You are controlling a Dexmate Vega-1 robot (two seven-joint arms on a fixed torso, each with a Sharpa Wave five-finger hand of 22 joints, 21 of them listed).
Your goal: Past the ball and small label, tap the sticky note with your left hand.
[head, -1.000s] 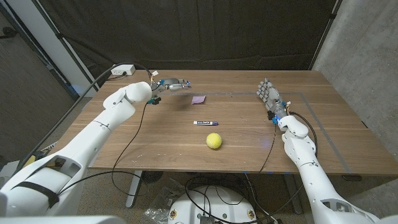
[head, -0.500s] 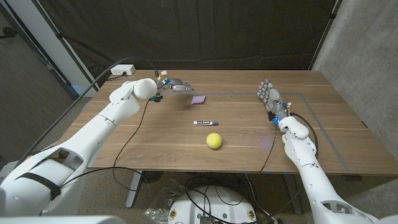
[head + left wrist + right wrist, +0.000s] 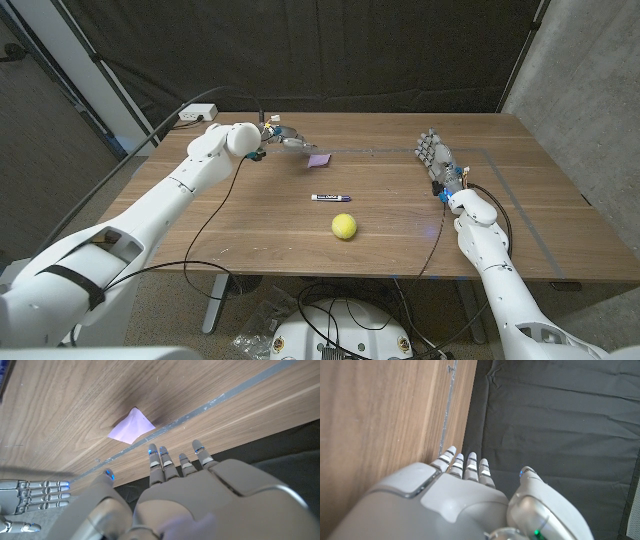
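My left hand (image 3: 286, 141) has crept closer to the sticky note (image 3: 319, 159), fingers (image 3: 156, 458) apart, hovering just short of it above the wooden desk (image 3: 260, 225); black curtain behind.

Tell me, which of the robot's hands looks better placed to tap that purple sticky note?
The left hand. In the head view it is right beside the sticky note, fingers pointing toward it. The right hand stands at the table's other side, well apart from the note.
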